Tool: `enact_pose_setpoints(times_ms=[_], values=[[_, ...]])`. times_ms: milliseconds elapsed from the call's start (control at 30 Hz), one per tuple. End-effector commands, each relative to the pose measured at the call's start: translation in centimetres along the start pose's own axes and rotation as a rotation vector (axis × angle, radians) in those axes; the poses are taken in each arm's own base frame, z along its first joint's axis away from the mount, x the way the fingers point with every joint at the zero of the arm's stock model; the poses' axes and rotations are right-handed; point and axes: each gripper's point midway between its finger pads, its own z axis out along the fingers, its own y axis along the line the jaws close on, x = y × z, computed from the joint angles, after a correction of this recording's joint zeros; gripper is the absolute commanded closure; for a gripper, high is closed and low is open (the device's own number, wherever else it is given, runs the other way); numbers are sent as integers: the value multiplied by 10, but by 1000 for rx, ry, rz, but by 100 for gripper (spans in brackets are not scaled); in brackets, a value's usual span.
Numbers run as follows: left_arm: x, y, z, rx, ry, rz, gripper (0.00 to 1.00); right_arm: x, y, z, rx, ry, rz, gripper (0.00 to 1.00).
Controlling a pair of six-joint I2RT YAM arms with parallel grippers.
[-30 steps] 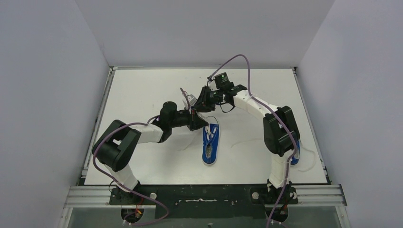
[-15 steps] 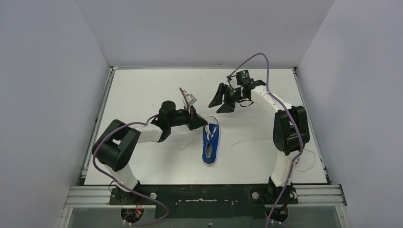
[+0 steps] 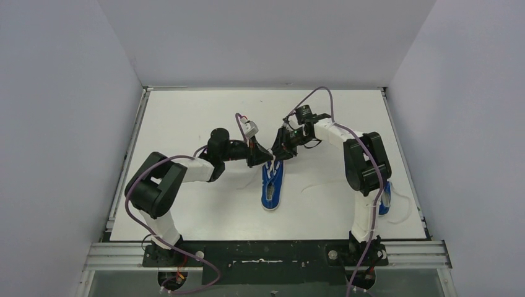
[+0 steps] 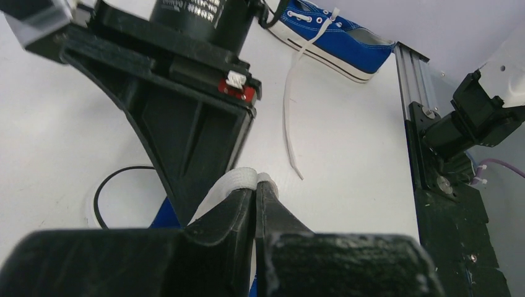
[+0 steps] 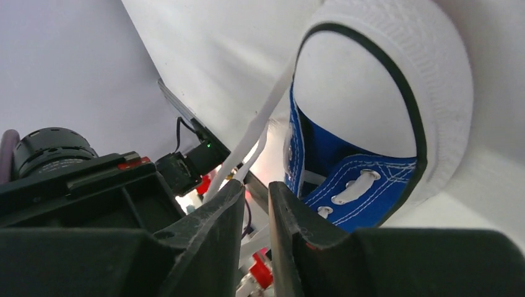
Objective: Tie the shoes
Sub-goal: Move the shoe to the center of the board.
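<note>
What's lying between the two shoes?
A loose white lace from the right-hand shoe, trailing over bare table toward the middle shoe; clearest in the left wrist view.

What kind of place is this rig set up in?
Probably a lab robot test cell, not a home or shop floor: a bare white table boxed in by plain pale walls, with an aluminium frame rail along the near edge.

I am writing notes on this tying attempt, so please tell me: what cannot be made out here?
Right wrist view: the right pincer itself hides whether it grips the thin white lace.
Top view: that lace, at the middle blue canvas sneaker, is too small to follow.
Top view: the right arm hides most of the second blue sneaker.
</note>
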Motion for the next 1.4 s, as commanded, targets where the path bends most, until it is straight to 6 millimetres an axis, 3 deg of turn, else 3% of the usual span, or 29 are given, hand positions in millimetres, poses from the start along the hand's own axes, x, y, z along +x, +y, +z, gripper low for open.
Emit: enact_pose_setpoints(times_ms=[0,200,400,567,667,733,1067,1367], values=[[-33,-2,7,51,-85,129,100,14,10,3,-44,35,103,78],[-31,0,7,46,-85,115,100,17,8,7,-50,38,163,82],[-33,0,10,65,-93,118,100,27,27,11,-113,67,208,80],[-32,0,12,83,-103,126,100,27,36,16,-147,67,282,75],[-29,2,12,87,-103,130,100,27,38,15,-162,62,330,64],[-28,3,13,88,-104,129,100,27,39,15,-174,64,362,63],[-27,15,13,82,-123,169,100,38,39,10,-144,84,463,63],[-37,21,17,88,-142,191,100,61,19,17,-56,118,491,60]])
